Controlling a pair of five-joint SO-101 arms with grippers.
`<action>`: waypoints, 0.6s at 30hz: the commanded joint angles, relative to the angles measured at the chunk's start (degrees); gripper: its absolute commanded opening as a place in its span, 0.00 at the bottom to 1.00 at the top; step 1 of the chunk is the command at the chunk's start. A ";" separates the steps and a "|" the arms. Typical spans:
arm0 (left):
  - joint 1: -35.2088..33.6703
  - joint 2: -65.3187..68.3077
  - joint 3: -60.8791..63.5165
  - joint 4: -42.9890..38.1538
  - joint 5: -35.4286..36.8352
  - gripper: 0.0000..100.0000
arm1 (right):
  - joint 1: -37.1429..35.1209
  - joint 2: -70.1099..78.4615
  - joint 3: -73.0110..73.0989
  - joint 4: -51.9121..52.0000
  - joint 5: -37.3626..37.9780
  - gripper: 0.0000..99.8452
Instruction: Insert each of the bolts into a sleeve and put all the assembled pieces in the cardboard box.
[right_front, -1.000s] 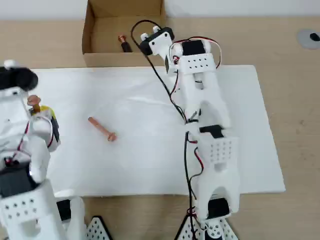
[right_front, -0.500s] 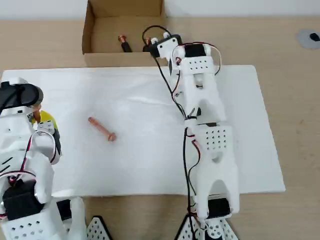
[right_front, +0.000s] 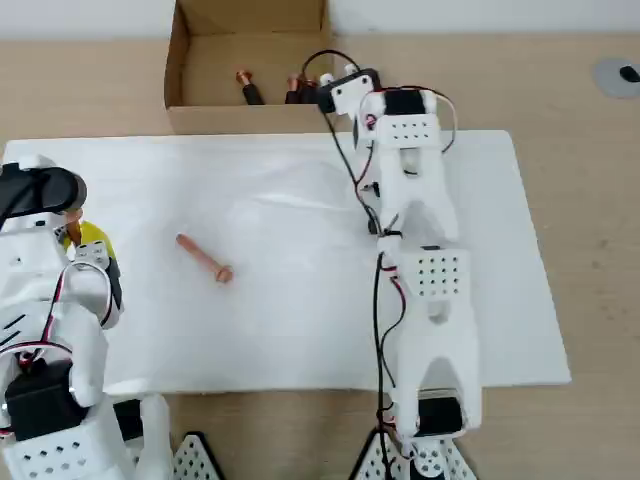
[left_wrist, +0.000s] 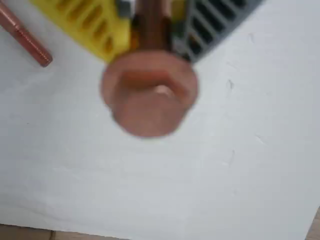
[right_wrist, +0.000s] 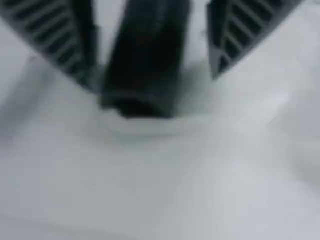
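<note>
Bolt (left_wrist: 149, 92) number one is pinched by its shank in my left gripper (left_wrist: 151, 42). Its copper head sticks out past the yellow and grey fingertips, over the white sheet (right_front: 300, 300). Second bolt (right_front: 205, 258) lies loose on that same sheet, well apart from those fingers. My right gripper (right_wrist: 155, 80) has its fingers spread around a black sleeve (right_wrist: 145, 45), with a sliver of gap showing on one side. Three assembled pieces (right_front: 245, 85) are sitting in the cardboard box (right_front: 176, 80) already.
</note>
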 joint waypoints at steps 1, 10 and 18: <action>0.53 -0.84 -0.18 -1.32 -0.26 0.01 | 0.66 0.48 -0.04 0.62 -0.35 0.13; 0.53 -0.84 -0.18 -1.32 -0.35 0.01 | 0.57 0.48 0.04 1.41 -0.18 0.13; 0.53 -1.10 -0.18 -1.32 -0.35 0.01 | 0.31 0.48 0.13 2.20 -0.09 0.13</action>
